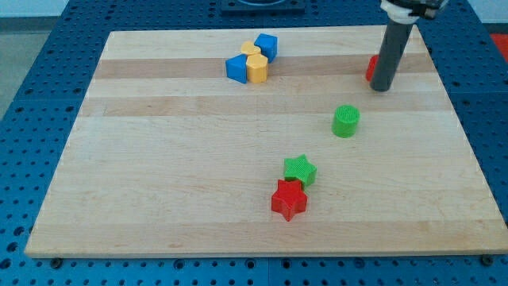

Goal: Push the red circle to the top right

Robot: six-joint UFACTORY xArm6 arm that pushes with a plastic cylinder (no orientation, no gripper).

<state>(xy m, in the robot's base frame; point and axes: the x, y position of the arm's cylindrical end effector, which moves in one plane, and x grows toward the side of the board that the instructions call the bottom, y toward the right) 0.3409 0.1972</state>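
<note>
The red circle is at the view's top right on the wooden board, mostly hidden behind my rod; only its left edge shows. My tip rests on the board right beside it, just to its right and slightly below, seemingly touching it.
A green cylinder sits below and left of my tip. A green star and a red star touch near the bottom middle. Two blue blocks and two yellow blocks cluster at the top middle.
</note>
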